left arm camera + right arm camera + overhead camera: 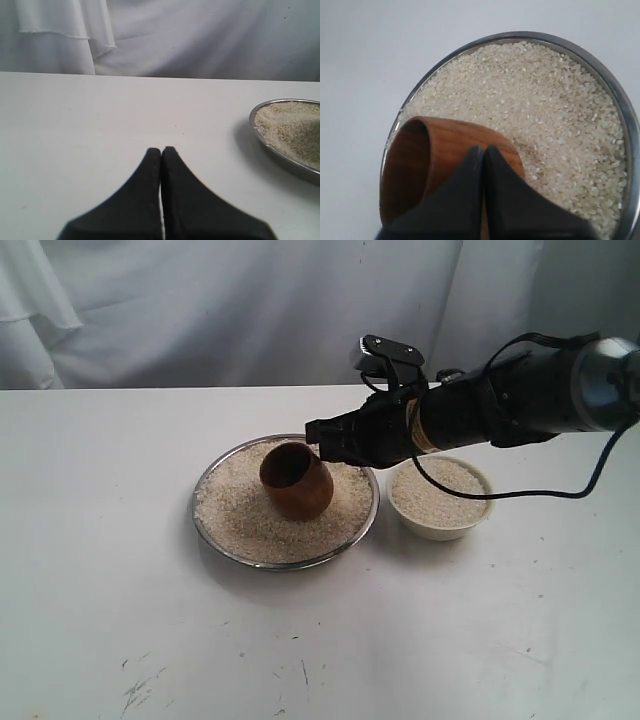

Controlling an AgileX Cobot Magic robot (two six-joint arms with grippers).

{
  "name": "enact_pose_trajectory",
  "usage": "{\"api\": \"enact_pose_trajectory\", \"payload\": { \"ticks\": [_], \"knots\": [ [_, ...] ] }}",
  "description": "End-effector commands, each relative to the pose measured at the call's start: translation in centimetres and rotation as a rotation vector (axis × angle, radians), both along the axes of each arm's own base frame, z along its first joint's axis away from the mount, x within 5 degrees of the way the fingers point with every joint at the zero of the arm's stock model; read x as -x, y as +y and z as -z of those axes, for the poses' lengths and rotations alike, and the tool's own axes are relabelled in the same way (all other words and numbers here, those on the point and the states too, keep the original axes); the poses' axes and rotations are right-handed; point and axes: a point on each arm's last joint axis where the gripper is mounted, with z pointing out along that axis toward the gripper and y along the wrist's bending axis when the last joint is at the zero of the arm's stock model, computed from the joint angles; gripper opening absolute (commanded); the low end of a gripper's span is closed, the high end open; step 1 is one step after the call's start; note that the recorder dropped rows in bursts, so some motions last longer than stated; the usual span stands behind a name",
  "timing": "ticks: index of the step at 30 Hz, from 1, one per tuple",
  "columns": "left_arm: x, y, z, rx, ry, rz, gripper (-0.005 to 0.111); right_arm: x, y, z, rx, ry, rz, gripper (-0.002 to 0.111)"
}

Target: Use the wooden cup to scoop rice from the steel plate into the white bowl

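Note:
The steel plate sits mid-table, covered with rice. In it rests the wooden cup, tilted, its mouth turned up and to the left. My right gripper is shut just behind the cup's upper side, and nothing shows between its fingers. From the right wrist its tips hover over the cup, whose inside looks bare, with rice beyond. Right of the plate stands the white bowl, which holds rice. My left gripper is shut over bare table, left of the plate.
The white table has a few dark scuff marks near its front edge. A white cloth backdrop hangs behind the table. The right arm's black cable loops over the bowl's far side.

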Motion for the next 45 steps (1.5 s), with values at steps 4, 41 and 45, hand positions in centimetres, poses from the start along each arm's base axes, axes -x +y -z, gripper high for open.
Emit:
{"api": "enact_pose_trajectory", "payload": {
  "ticks": [4,41,45],
  "knots": [
    [0.0,0.0,0.1,0.004,-0.007,0.001,0.0,0.6,1.5,-0.4,0.015,-0.047,-0.049,0.0],
    [0.0,0.0,0.1,0.004,-0.007,0.001,0.0,1.7,0.3,-1.7,0.036,-0.096,-0.055,0.0],
    [0.0,0.0,0.1,0.004,-0.007,0.001,0.0,2.6,-0.4,-0.2,0.067,-0.055,-0.07,0.0]
  ]
}}
